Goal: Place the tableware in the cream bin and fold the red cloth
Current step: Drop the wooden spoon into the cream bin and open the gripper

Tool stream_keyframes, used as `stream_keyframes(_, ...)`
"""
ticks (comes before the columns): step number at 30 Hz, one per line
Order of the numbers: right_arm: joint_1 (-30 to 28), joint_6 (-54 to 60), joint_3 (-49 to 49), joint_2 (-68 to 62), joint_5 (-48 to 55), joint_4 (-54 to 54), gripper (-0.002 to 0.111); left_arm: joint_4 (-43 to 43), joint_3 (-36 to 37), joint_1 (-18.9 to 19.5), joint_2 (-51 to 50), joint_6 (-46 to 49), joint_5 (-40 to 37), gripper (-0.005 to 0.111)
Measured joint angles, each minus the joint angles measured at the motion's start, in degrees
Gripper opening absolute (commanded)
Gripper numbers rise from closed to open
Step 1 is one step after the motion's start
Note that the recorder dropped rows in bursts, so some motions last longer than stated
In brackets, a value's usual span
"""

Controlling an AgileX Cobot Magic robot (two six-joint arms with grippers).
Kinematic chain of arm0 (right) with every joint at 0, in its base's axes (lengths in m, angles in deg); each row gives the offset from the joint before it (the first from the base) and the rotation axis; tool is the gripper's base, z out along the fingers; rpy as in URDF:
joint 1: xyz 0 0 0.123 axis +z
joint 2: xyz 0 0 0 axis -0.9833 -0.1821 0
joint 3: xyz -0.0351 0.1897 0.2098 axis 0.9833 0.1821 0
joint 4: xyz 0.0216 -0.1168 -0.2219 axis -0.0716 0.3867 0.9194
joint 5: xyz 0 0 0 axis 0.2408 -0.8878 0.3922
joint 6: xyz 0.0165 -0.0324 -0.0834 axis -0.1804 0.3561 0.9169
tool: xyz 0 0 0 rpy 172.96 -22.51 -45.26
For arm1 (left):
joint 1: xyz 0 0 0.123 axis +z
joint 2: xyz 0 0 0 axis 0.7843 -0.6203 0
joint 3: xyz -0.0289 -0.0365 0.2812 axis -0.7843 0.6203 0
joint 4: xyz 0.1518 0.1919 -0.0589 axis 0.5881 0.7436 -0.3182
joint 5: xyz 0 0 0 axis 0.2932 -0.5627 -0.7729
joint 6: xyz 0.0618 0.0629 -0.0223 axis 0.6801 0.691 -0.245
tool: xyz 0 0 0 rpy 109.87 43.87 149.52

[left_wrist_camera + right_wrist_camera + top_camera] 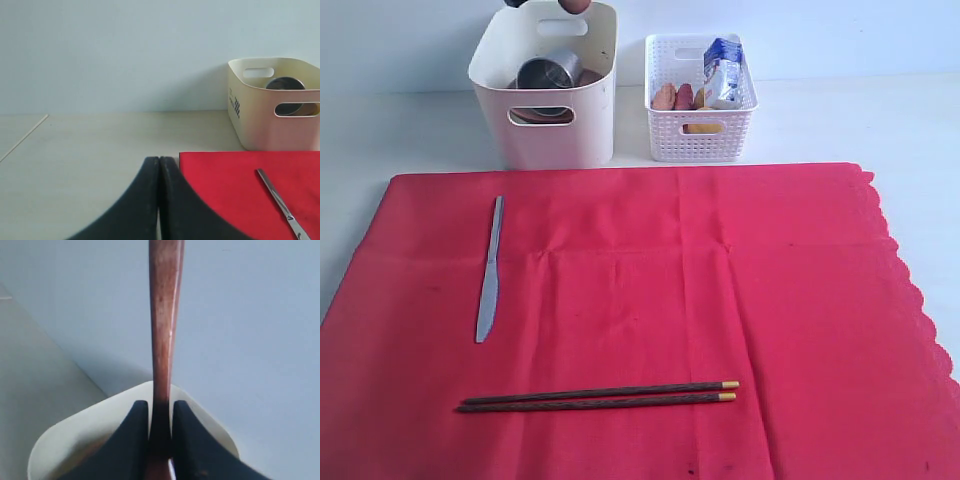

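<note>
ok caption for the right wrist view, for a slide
Black jaws grip a brown wooden spoon by its handle above the rounded cream plastic bin.

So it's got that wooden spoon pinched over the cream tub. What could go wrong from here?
1. The right gripper holds the long wooden spoon only by its thin handle. It might twist or slip and hit the rim of the cream bin or the steel cup inside.
2. The knife and chopsticks lie flat on the red cloth. Grabbing them could pinch and drag the fabric, or separate the two sticks.
</note>
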Motion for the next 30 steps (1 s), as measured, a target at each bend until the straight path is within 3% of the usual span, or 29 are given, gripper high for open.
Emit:
stream_keyframes(16,-0.5,-6.3,-11.9,-17.2,-9.1,-1.2,0.002,0.0,0.0,0.0,0.0,0.0,0.0,0.000)
stream_keyframes(26,-0.5,-6.7,-12.0,-19.9,-13.0,-2.3,0.045,0.0,0.0,0.0,0.0,0.0,0.0,0.000)
stream_keyframes(30,-0.5,-6.7,-12.0,-20.6,-13.7,-2.3,0.053,0.0,0.0,0.0,0.0,0.0,0.0,0.000)
